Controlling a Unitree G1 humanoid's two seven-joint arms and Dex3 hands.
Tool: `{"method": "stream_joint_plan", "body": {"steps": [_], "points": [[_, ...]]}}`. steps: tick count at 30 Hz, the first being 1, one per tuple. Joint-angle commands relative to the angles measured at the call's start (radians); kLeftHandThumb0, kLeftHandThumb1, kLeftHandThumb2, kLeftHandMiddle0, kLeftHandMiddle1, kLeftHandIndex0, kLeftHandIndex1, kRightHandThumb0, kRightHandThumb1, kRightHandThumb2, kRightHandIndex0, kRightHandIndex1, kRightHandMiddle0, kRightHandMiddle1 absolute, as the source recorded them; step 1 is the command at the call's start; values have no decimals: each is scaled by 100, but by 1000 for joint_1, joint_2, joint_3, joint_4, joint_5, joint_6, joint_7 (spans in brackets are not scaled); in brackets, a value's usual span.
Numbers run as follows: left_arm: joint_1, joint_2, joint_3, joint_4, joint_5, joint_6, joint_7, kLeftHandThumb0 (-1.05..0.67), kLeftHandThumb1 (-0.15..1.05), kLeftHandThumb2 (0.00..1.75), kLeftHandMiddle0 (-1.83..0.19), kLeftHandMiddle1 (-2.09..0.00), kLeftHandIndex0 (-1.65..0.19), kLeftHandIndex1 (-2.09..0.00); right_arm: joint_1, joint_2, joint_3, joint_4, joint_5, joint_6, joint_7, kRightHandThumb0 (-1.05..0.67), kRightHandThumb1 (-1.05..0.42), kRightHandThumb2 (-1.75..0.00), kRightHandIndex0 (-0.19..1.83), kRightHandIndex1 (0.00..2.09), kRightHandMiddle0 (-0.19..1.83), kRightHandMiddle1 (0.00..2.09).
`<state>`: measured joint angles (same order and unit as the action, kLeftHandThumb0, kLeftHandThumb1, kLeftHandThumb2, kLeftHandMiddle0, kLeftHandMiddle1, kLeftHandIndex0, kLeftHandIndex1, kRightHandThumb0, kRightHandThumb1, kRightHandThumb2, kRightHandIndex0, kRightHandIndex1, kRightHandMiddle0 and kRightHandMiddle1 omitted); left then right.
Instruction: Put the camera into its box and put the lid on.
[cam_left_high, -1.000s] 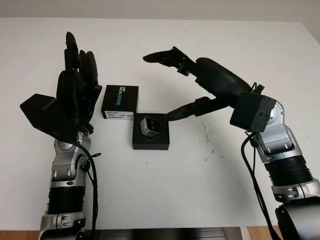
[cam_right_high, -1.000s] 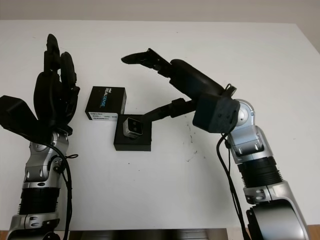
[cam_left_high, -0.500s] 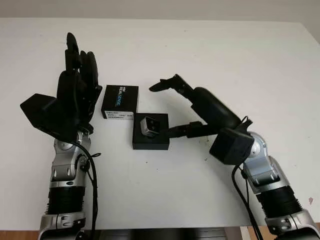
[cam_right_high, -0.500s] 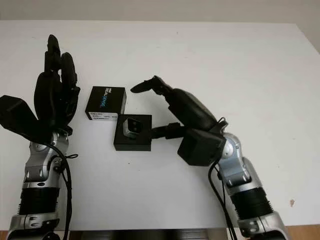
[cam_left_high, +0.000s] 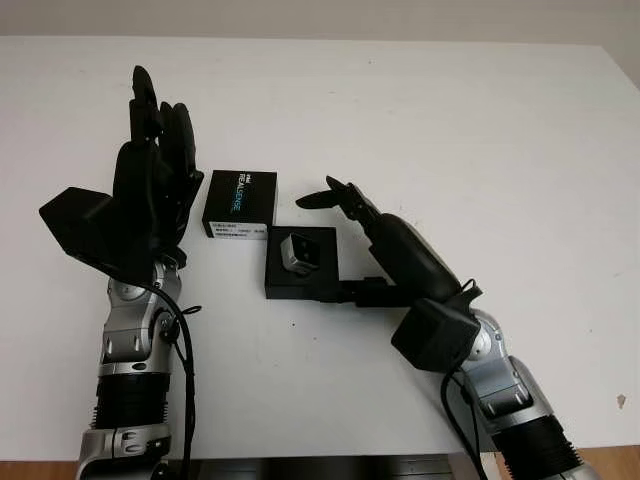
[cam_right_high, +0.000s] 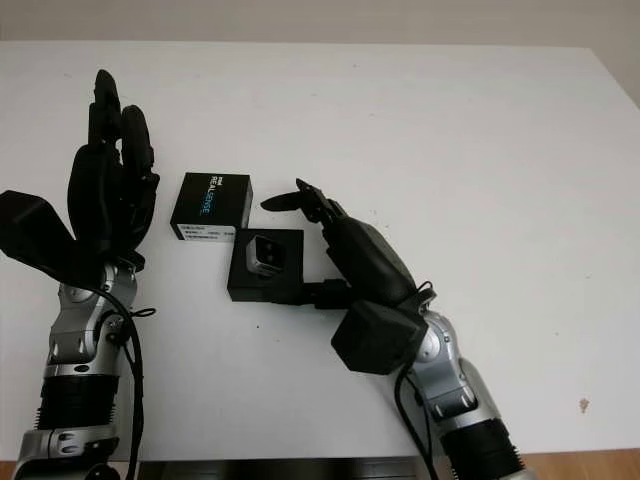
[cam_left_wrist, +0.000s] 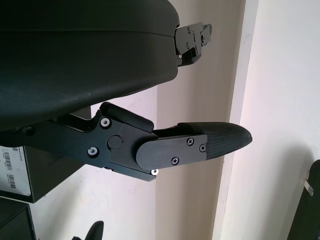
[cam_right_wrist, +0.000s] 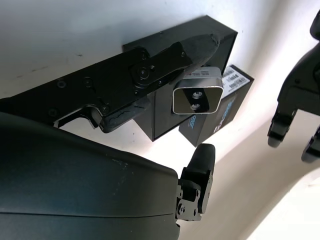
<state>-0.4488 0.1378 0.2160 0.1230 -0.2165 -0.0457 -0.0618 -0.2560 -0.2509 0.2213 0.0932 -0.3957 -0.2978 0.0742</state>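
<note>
So my right hand (cam_left_high: 345, 235) is sitting low over the table (cam_left_high: 480, 130), right up against the side of the open box (cam_left_high: 301, 265). It's open, holding nothing: one finger reaches past the box's far corner, and my thumb (cam_left_high: 365, 292) runs along the near edge of the box. Can't tell if the thumb is actually touching it or just beside it.

The camera (cam_left_high: 297, 252) is already sitting in the box, a little silver block tilted in the black tray, just off my fingertips. From my right wrist I can see its two lenses (cam_right_wrist: 196, 97) facing up at me, with one of my fingers (cam_right_wrist: 165, 62) crossing right next to it.

The lid (cam_left_high: 240, 203), the black one with the printed label, lies flat on the table just beyond the box on the far side from my right hand, touching or nearly touching its corner.

My left hand (cam_left_high: 150, 185) is open, held upright just next to the lid, holding nothing.
</note>
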Motion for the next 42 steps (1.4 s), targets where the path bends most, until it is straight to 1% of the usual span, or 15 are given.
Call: {"method": "stream_joint_plan", "body": {"steps": [1, 5, 16, 20, 26, 27, 28, 30, 33, 37, 42], "points": [[-2, 4, 1, -3, -1, -9, -6, -73, 105, 52, 19, 0, 19, 0, 12, 12, 1, -3, -4, -13, -18, -67, -90, -5, 6, 15, -15, 126], [-2, 3, 1, 2, 7, -14, -1, -72, 105, 53, 19, 0, 19, 0, 7, 22, 0, 13, 10, -5, -20, -64, -91, -6, 6, 13, -17, 132], [-5, 6, 3, 9, 2, -14, -7, -74, 105, 50, 19, 0, 19, 0, -13, 32, -7, 26, 65, 16, 19, -59, -92, -5, 9, 13, -15, 140], [-8, 6, 1, 12, 8, -15, -3, -74, 105, 51, 19, 0, 19, 0, -22, 22, -12, -12, 110, 93, 98, -61, -93, -6, 8, 12, -17, 139], [-9, 6, 3, 15, 5, -15, -5, -73, 105, 51, 19, 0, 19, 0, -32, 10, -18, -38, 126, 142, 153, -64, -93, -6, 11, 13, -15, 137], [-9, 6, 4, 14, 7, -12, -2, -73, 105, 51, 19, 0, 19, 0, -34, 5, -22, -59, 137, 182, 178, -65, -93, -6, 11, 13, -15, 136], [-9, 6, 4, 13, 8, -10, 0, -74, 105, 51, 19, 0, 19, 0, -35, 2, -24, -76, 145, 213, 197, -66, -94, -6, 10, 12, -15, 130], [-8, 6, 5, 12, 5, -8, -2, -74, 105, 50, 19, 0, 19, 0, -50, -2, -42, -105, 202, 304, 260, -67, -94, -5, 8, 10, -15, 124], [-6, 9, 5, 12, 7, -10, -5, -74, 105, 50, 19, 0, 19, 0, -79, -5, -64, -114, 265, 383, 317, -68, -92, -5, 7, 9, -14, 118], [-4, 10, 4, 11, 9, -13, -6, -74, 105, 51, 19, 0, 19, 0, -92, -9, -72, -114, 272, 396, 316, -72, -93, -5, 8, 9, -12, 115], [-2, 10, 4, 5, 9, -9, -5, -74, 105, 51, 19, 0, 19, 0, -78, -1, -65, -135, 246, 390, 282, -68, -93, -5, 9, 9, -12, 114]]}}
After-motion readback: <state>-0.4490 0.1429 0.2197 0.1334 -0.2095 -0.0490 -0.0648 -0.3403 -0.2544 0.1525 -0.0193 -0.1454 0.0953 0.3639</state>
